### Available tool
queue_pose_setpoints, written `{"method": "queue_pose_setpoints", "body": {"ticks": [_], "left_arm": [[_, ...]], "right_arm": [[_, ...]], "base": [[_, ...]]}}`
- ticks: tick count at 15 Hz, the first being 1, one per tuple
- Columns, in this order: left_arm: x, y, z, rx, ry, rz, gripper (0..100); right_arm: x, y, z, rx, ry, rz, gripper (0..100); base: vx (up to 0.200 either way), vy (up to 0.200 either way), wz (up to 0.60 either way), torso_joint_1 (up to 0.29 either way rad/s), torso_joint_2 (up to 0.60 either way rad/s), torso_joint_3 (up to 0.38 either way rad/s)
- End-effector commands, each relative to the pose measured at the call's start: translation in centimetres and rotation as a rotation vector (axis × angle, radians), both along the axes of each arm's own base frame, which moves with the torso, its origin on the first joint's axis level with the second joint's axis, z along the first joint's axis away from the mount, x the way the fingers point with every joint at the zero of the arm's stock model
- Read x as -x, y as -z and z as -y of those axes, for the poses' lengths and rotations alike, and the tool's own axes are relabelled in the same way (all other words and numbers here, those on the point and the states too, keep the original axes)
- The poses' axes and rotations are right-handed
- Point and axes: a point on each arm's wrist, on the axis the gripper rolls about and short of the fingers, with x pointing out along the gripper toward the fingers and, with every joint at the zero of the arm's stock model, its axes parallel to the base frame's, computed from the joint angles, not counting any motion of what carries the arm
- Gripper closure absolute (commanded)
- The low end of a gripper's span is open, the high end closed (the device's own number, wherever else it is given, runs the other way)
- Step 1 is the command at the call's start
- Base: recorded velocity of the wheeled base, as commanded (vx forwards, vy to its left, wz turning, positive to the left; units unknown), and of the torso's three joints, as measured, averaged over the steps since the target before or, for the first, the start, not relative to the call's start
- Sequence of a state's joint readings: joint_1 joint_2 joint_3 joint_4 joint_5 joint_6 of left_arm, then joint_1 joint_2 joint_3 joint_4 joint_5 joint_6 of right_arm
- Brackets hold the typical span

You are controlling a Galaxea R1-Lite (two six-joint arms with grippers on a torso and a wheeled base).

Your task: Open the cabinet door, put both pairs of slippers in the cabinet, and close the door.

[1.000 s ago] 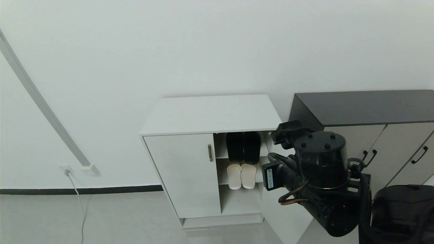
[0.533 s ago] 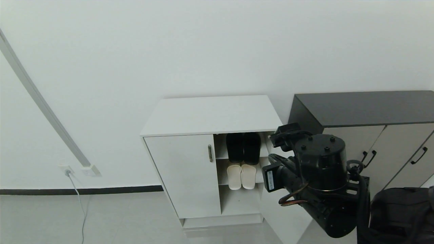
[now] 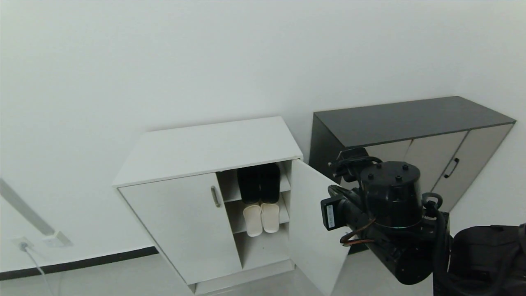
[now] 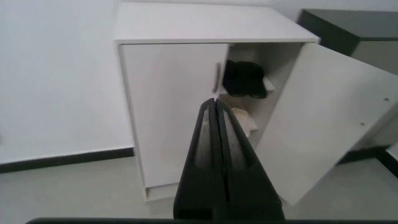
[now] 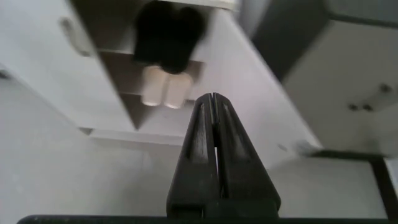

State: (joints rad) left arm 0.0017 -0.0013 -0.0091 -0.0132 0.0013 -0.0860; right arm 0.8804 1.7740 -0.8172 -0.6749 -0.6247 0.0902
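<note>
The white cabinet (image 3: 205,148) stands against the wall with its right door (image 3: 312,222) swung open and its left door shut. A black pair of slippers (image 3: 259,183) lies on the top shelf, and a cream pair (image 3: 261,218) on the shelf below. My right arm (image 3: 386,213) hangs in front of the open door's outer side. The right gripper (image 5: 215,99) is shut and holds nothing, out in front of the door (image 5: 261,93) and the slippers (image 5: 165,87). The left gripper (image 4: 215,102) is shut and empty too, facing the cabinet (image 4: 205,22) from a distance.
A grey cabinet with a dark top (image 3: 411,119) stands right of the white one, close behind the open door. A wall socket with a cable (image 3: 22,246) sits low at the far left. Bare floor lies before the cabinets.
The whole head picture has shifted: the camera has turned, so the white cabinet now sits further left and the open door's face shows. The slippers lie as before.
</note>
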Motion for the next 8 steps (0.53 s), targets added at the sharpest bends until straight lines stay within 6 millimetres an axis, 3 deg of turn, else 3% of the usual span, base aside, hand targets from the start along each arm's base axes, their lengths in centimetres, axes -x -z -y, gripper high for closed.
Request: {"method": "queue_pose_setpoints", "body": {"ticks": [1,4,8], "left_arm": [[-0.01,-0.01,0.00,0.002,-0.002,-0.001,100],[-0.01,-0.01,0.00,0.001,0.000,-0.001,100],[-0.01,-0.01,0.00,0.003,-0.002,-0.001,100]], "right_arm": [[-0.11,-0.11,0.09,-0.007,0.004,0.006,100],[-0.11,-0.01,0.17,0.002,0.003,0.010,100],[-0.21,0.03,0.28,0.004,0.006,0.018,100]], "base": [[0.000,0.000,0.00,0.000,0.00,0.000],[0.000,0.000,0.00,0.000,0.00,0.000],[-0.200,0.000,0.00,0.008,0.01,0.001]]}}
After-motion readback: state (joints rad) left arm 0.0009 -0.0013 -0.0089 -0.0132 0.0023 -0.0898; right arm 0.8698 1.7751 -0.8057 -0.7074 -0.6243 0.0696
